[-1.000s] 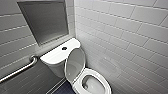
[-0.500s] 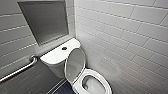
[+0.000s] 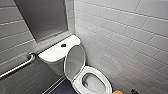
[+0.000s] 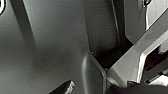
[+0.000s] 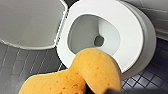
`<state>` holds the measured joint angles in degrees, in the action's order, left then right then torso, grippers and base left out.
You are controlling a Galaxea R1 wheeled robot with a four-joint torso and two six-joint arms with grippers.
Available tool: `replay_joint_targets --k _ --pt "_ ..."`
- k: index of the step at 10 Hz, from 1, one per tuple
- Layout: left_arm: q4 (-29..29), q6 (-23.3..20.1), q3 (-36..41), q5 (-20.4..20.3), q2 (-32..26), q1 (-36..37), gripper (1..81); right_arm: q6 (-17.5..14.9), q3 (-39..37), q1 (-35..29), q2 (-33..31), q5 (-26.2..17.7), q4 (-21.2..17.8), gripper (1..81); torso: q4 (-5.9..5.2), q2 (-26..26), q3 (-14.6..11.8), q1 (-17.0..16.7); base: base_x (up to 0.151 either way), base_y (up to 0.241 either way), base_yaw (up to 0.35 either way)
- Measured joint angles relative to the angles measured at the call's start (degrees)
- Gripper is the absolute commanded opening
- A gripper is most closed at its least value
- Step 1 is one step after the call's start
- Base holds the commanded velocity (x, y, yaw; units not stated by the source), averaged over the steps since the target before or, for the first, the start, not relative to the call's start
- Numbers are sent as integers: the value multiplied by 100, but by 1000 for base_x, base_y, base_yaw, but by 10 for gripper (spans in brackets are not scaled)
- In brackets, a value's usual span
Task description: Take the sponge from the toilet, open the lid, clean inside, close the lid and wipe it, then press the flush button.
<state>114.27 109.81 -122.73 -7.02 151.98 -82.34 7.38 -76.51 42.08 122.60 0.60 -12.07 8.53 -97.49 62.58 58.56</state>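
lid (image 3: 74, 61) raised | right gripper (image 5: 100, 91) clamped on sponge (image 5: 75, 75) | near toilet (image 3: 106, 79) bowl

Fixtures: 1 white toilet (image 3: 106, 79); 1 lid (image 3: 74, 62); 1 dark round flush button (image 3: 63, 45); 1 metal grab bar (image 3: 18, 66); 1 grey wall recess (image 3: 42, 18). Loose items: 1 orange sponge (image 5: 82, 75).

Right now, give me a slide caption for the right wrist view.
Orange sponge held close to the open toilet, its white lid raised.
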Motion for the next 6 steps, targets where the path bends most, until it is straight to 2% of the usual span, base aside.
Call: replay_joint_targets --k 2,6 --pt "0 0 -2 6 9 6 811 50 -380 -267 301 -260 -16 10 0 0 96 2 0 0 0" --pt "0 0 -262 16 172 -13 811 265 -1574 -887 1130 -834 -41 10 0 2 96 5 0 0 0"
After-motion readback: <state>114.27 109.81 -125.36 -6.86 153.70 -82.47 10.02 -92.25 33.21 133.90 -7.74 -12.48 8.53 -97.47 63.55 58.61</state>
